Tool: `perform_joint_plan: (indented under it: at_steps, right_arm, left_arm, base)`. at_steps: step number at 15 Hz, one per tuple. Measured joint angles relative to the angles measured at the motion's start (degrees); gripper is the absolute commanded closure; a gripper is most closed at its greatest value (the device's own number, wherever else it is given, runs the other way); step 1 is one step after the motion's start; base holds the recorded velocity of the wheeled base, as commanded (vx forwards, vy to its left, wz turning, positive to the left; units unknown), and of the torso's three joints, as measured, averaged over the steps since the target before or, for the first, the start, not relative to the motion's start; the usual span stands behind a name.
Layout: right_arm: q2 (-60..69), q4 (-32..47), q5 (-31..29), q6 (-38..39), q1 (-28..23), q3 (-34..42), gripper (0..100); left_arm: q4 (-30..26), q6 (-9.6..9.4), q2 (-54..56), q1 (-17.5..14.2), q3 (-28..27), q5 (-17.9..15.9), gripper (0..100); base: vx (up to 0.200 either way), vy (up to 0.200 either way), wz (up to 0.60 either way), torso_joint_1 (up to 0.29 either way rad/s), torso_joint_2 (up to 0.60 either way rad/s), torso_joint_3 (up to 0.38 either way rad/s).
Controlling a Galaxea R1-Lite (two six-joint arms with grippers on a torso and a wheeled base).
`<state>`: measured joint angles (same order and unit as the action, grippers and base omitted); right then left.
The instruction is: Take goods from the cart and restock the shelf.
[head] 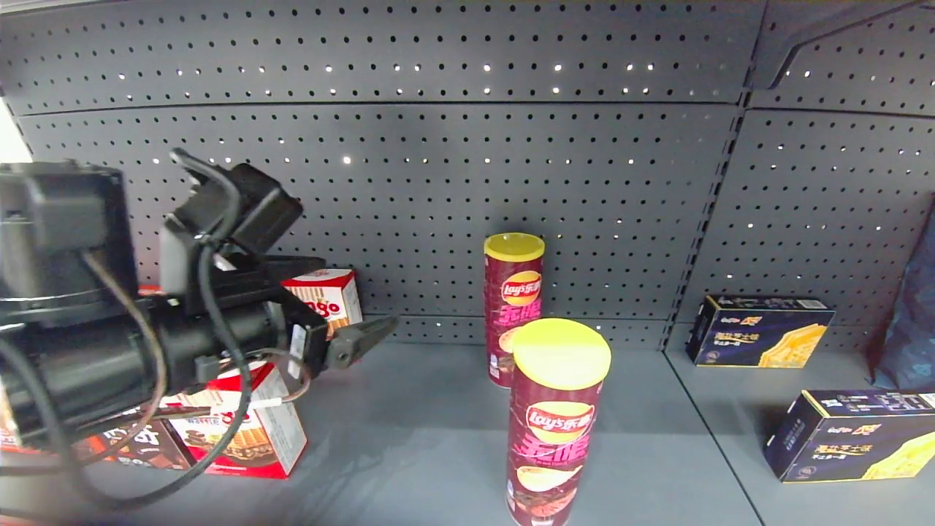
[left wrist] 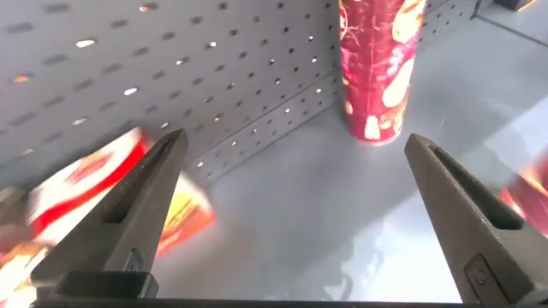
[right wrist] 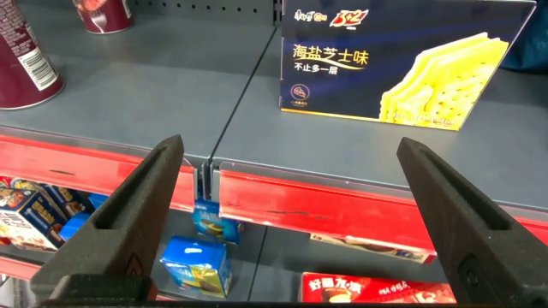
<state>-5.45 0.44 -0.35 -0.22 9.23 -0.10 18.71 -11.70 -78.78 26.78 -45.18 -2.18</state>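
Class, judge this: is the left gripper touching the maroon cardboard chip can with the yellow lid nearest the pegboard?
Apart. The left wrist view shows grey shelf between the left gripper, jaws open, and the maroon chip can.

Matt grey painted metal on the shelf, same flat finish on the perforated back panel. Glossy printed wrap on the can, smooth plastic-looking lid. Slick cardboard on the box.

Head faces shelf, wrists nearer, sharing cans
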Motion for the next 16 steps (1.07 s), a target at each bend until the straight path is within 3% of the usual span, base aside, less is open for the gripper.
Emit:
perform_joint_plan:
  at_steps: [4, 8, 11, 16]
  right_arm:
    - [0.0, 0.0, 0.02, -0.02, -0.02, 0.0, 0]
    - [-0.13, 0.05, 0.17, 0.04, 0.28, 0.0, 0]
    - [-0.88, 0.07, -0.27, 0.84, 1.27, -1.39, 0]
    - [-15.87, 3.8, 4.07, 0.51, 3.5, -23.63, 0]
  left_arm:
    - [-0.13, 0.13, 13.31, -1.65, 8.5, 0.13, 0]
    - [-0.38, 0.16, 22.41, -1.82, 13.4, 0.33, 0]
    - [-0.33, -0.04, 26.51, -1.9, 15.82, 3.44, 0]
    - [-0.29, -0.09, 28.37, -1.95, 16.15, 4.96, 0]
  base:
    - [0.0, 0.0, 0.0, 0.0, 0.0, 0.0]
    - [0.0, 0.0, 0.0, 0.0, 0.0, 0.0]
    - [0.0, 0.0, 0.0, 0.0, 0.0, 0.0]
    - [0.0, 0.0, 0.0, 0.0, 0.0, 0.0]
